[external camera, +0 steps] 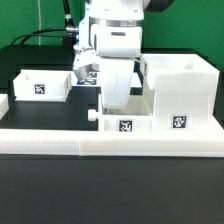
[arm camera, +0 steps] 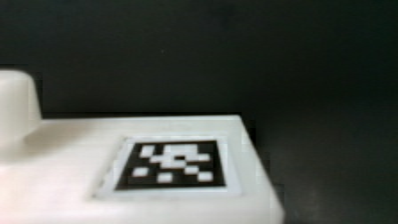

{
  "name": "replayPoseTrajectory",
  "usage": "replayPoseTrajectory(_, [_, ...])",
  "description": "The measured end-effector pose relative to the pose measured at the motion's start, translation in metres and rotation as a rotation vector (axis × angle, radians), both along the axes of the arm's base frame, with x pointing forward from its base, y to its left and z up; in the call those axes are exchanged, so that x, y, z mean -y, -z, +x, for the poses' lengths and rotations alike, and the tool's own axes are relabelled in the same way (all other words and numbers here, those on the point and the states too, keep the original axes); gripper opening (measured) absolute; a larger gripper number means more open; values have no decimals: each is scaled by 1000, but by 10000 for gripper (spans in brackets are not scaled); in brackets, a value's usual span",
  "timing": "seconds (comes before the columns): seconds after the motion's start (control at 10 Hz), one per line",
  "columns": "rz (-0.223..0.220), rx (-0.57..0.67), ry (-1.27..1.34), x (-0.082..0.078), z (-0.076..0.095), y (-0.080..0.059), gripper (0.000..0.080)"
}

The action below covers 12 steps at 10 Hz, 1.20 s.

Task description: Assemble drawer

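The large white drawer casing (external camera: 180,88) stands on the exterior view's right, with a tag on its front. A small tray box (external camera: 126,118) with a knob (external camera: 92,115) sits right beside it, touching or almost touching its left side. My gripper (external camera: 114,102) reaches down onto this box from above, and its fingertips are hidden against the box. The wrist view shows this box's tagged face (arm camera: 175,163) very close, with the white knob (arm camera: 15,100) beside it and no fingers. A second tray box (external camera: 42,84) stands apart on the exterior view's left.
A long low white border rail (external camera: 60,140) runs along the front of the black table, just in front of the parts. The marker board (external camera: 84,72) lies behind the arm. Black cables hang at the back.
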<state>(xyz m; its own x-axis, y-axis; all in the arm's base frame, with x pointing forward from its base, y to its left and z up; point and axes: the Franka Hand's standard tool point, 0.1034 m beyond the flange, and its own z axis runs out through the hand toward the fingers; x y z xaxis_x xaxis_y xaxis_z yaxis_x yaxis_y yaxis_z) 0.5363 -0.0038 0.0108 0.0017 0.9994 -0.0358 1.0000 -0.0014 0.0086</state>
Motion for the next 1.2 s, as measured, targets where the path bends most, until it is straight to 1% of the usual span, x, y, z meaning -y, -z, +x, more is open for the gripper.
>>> replayPoseTrajectory(0.3, [-23,-36,-46,-5,1,-2,42])
replayPoseTrajectory(0.6, [-22,-33,-44,-4,2,-2,42])
replayPoseTrajectory(0.9, [-12,-12,37,-16,7,0,42])
replayPoseTrajectory(1.2, [-12,-11,86,-17,7,1,42])
